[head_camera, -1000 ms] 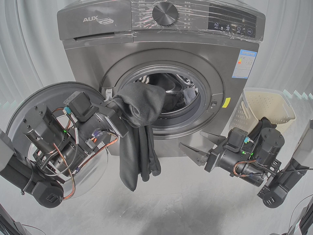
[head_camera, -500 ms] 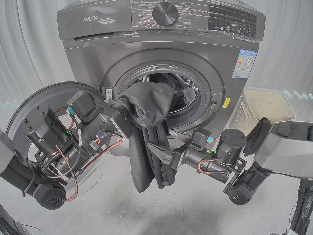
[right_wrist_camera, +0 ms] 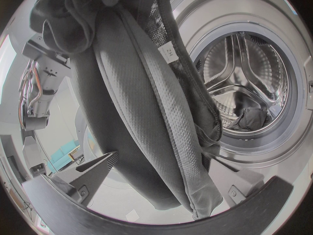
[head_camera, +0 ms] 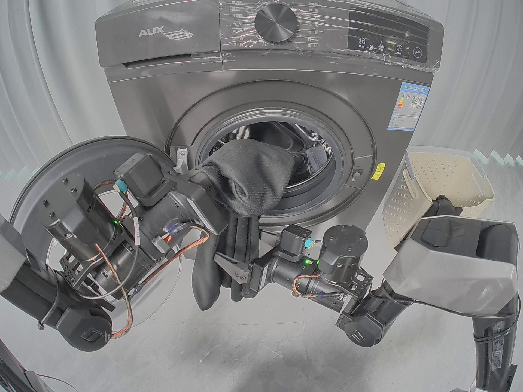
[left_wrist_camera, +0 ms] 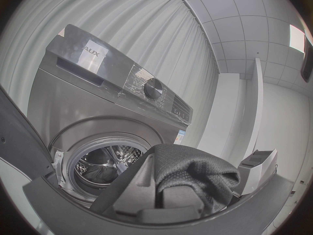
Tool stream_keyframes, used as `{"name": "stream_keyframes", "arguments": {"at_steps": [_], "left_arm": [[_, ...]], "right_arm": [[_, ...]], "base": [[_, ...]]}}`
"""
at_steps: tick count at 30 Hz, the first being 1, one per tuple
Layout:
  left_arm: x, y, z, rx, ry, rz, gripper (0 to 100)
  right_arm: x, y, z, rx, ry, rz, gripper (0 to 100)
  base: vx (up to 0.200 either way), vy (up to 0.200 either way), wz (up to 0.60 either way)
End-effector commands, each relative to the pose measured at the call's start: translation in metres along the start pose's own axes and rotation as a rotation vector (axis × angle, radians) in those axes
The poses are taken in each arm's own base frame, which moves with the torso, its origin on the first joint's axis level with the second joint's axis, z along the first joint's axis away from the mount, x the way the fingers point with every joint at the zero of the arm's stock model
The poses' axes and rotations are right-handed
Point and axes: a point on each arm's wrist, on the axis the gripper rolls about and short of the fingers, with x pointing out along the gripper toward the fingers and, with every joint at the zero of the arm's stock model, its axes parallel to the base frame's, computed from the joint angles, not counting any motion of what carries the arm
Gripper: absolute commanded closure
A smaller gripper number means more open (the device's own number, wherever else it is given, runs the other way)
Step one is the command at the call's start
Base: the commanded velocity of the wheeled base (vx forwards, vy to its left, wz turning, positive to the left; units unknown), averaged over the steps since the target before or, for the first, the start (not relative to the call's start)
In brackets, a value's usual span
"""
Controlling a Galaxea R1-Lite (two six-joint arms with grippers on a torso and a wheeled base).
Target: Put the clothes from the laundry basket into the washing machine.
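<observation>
- Right hand [right_wrist_camera: 164, 160] has swept across from beside the laundry basket [head_camera: 452, 175] to just below the drum opening within the last second. Its two fingers now stand wide apart on either side of the hanging tail of the dark garment [head_camera: 248, 178]. The cloth lies between them and no pinch has closed on it yet.
- That tail has swung toward the left arm and hangs shorter than a second ago, so the right hand appears to be pushing it aside.
- Left hand [head_camera: 210, 183] has eased a little closer to the opening and stays pressed together on the bunched upper part of the garment, holding it up in front of the mouth of the washing machine [head_camera: 163, 99].
- Judged from this, the garment is still outside the drum: the tail needs lifting and pushing in after the bunch.
- Deeper inside, the drum [right_wrist_camera: 247, 75] already holds a small dark piece of clothing [right_wrist_camera: 249, 118].
- Off to the right, the basket stands beside the machine with another dark piece [head_camera: 442, 207] draped at its rim.
</observation>
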Motion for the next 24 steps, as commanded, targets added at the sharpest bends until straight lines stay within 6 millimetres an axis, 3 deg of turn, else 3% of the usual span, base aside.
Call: {"name": "stream_keyframes", "arguments": {"at_steps": [1,12,18,19,24], "left_arm": [[0.000,0.000,-0.001,0.000,0.002,0.000,100],[0.000,0.000,-0.001,0.020,0.006,0.001,100],[-0.001,0.000,-0.001,0.027,0.004,0.004,100],[-0.001,0.000,0.000,0.027,0.004,0.004,100],[-0.003,0.001,0.001,0.029,0.003,0.009,100]], "right_arm": [[0.005,0.003,-0.012,0.005,0.021,0.010,0],[0.018,0.002,-0.024,0.003,0.011,0.016,0],[0.031,-0.013,-0.037,-0.045,-0.014,-0.087,0],[0.032,-0.014,-0.036,-0.047,-0.022,-0.093,100],[0.038,-0.020,-0.023,-0.056,-0.076,-0.108,100]], "base": [[0.000,0.000,0.00],[0.000,0.000,0.00],[0.000,0.000,0.00],[0.000,0.000,0.00],[0.000,0.000,0.00]]}}
